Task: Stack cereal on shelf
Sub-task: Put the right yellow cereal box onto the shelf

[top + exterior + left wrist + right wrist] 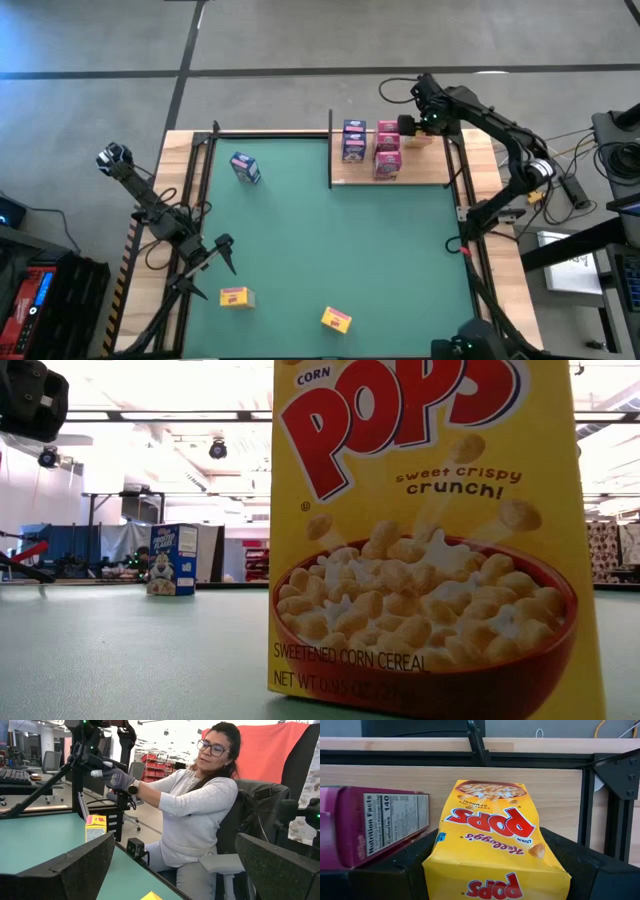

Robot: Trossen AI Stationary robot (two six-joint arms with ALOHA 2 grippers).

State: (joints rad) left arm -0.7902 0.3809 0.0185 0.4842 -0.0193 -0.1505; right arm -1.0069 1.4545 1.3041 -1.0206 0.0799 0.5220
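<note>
The shelf [400, 172] sits at the mat's one o'clock corner, already carrying blue and pink boxes [387, 150]. The right gripper [490, 870], at the shelf's two o'clock, is clenched on a yellow Pops box [492, 845] beside a pink one. Best lower it flat, square to its neighbour, then let go. The left gripper [225, 255] waits released at eight o'clock; three boxes remain on the mat.
</note>
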